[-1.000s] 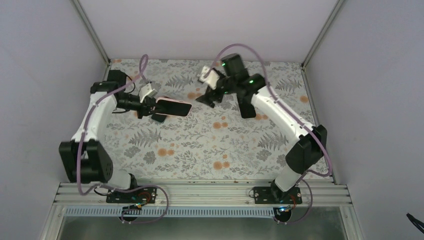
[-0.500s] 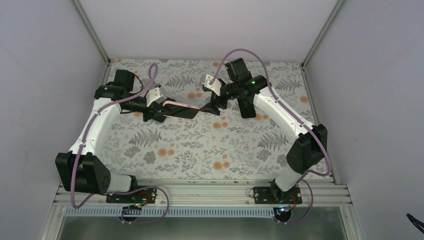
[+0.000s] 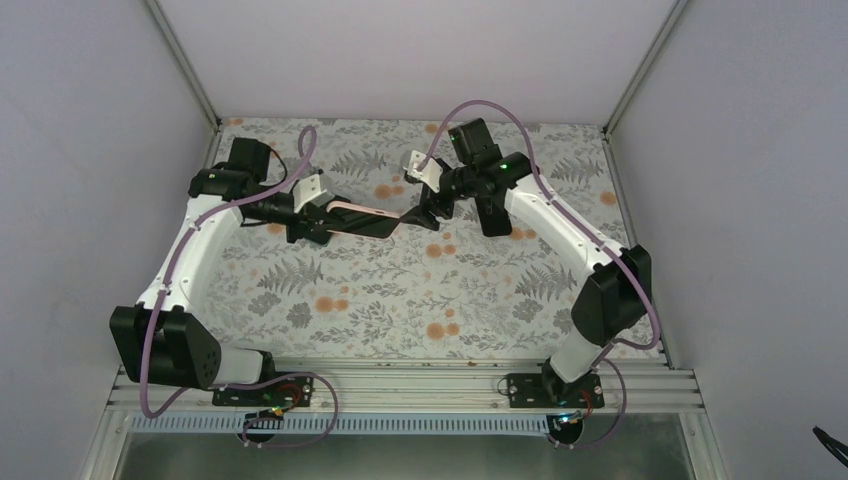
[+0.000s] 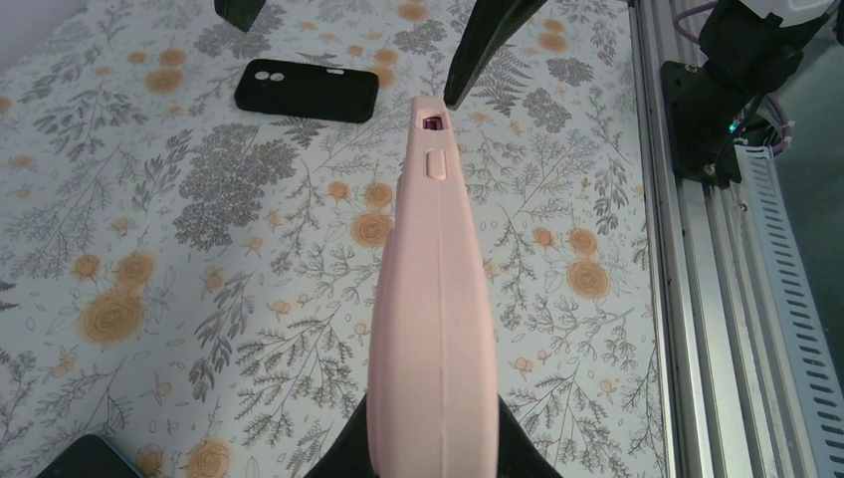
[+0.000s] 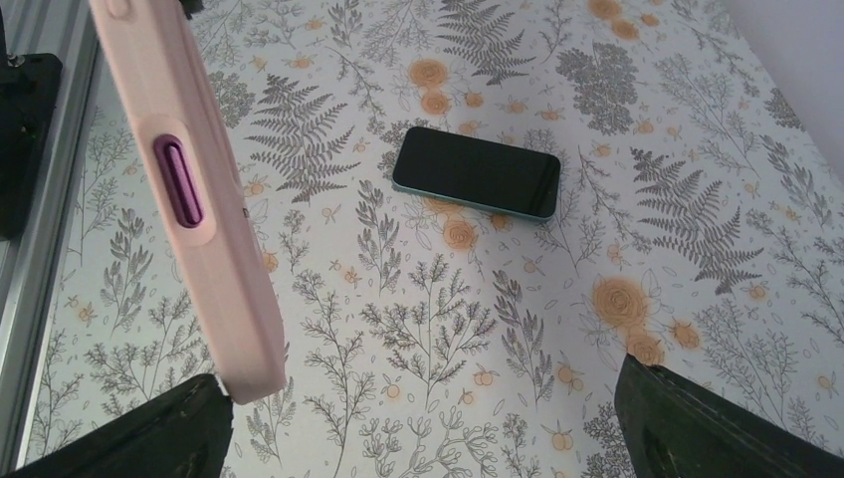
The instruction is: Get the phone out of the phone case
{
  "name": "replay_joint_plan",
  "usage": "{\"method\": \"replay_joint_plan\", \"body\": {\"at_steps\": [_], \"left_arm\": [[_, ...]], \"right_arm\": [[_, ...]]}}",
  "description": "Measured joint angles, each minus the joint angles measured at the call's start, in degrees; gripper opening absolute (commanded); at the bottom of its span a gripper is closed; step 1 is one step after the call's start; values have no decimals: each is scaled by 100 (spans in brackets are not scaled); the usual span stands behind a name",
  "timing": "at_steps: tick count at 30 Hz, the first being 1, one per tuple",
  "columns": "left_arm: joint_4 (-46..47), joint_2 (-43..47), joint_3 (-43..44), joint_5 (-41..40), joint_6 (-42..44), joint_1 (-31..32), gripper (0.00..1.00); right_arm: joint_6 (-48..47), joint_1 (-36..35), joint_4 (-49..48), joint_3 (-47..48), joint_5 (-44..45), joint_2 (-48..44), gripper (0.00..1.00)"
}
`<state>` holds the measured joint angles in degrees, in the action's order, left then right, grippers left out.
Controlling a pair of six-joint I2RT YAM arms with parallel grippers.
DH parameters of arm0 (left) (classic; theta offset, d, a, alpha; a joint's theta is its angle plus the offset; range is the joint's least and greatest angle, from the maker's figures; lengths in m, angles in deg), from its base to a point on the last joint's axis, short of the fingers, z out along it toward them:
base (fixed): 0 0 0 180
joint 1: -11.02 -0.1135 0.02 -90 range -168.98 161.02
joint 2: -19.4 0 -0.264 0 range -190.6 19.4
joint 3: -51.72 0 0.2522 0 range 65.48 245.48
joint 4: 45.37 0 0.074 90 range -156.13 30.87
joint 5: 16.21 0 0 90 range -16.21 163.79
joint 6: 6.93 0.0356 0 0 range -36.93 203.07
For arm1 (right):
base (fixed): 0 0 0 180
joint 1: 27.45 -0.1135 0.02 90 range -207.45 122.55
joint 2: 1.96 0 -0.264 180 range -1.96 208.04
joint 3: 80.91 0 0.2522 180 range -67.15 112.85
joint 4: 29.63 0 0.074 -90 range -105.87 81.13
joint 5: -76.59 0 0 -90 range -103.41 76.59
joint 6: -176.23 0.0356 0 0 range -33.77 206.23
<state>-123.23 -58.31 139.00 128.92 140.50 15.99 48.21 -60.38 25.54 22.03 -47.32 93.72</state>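
Phone case (image 3: 360,212), pink and edge-on, is hanging above the table (image 3: 400,290) at upper centre of the top view, with the purple phone (image 5: 179,181) showing through a side cutout. Left gripper (image 3: 322,216) is clamping one end of it. Right gripper (image 5: 418,438) is standing wide open, holding nothing; its lower-left finger (image 5: 129,438) is apparently touching the case tip. A dark handset (image 5: 478,171) and a black case (image 4: 307,90) are lying on the table.
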Motion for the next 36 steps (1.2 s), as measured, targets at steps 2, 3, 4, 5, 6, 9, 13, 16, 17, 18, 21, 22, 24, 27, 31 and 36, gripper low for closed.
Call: {"method": "replay_joint_plan", "body": {"at_steps": [2, 3, 4, 5, 6, 9, 13, 16, 17, 18, 21, 22, 24, 27, 31, 36], "left_arm": [[-2, 0, 24, -4, -2, 2, 2], [-4, 0, 24, -4, -2, 2, 2], [-7, 0, 24, -7, 0, 2, 2], [-9, 0, 24, -11, -2, 2, 2], [-9, 0, 24, -13, -2, 2, 2], [-9, 0, 24, -24, -2, 2, 2], [-26, 0, 24, -48, 7, 2, 2], [-39, 0, 24, -74, 33, 2, 2], [-50, 0, 24, -94, 44, 2, 2], [-59, 0, 24, -109, 46, 2, 2], [-74, 0, 24, -166, 48, 4, 2], [-72, 0, 24, -181, 48, 4, 2], [-74, 0, 22, -210, 59, 7, 2], [-72, 0, 22, -260, 79, 9, 2], [-101, 0, 24, -306, 160, 11, 2], [-140, 0, 72, -428, 260, 33, 2]], "right_arm": [[2, 0, -26, 0, 13, 44, 98], [4, 2, -31, -7, 17, 63, 98], [4, 2, -31, -9, 20, 72, 98], [4, 2, -35, -9, 22, 81, 98], [7, 4, -39, -9, 24, 87, 98], [11, 9, -66, -9, 33, 105, 98], [35, 37, -74, -9, 42, 125, 98], [55, 44, -76, -9, 48, 173, 97], [57, 46, -76, -7, 46, 181, 97], [61, 50, -76, -7, 42, 201, 97], [61, 70, -74, 20, 20, 275, 97], [61, 76, -72, 35, 9, 304, 97], [63, 79, -61, 59, 2, 348, 97], [59, 79, -20, 140, 0, 422, 97], [57, 79, 90, 260, 0, 518, 97], [52, 79, 249, 450, -11, 686, 97]]}}
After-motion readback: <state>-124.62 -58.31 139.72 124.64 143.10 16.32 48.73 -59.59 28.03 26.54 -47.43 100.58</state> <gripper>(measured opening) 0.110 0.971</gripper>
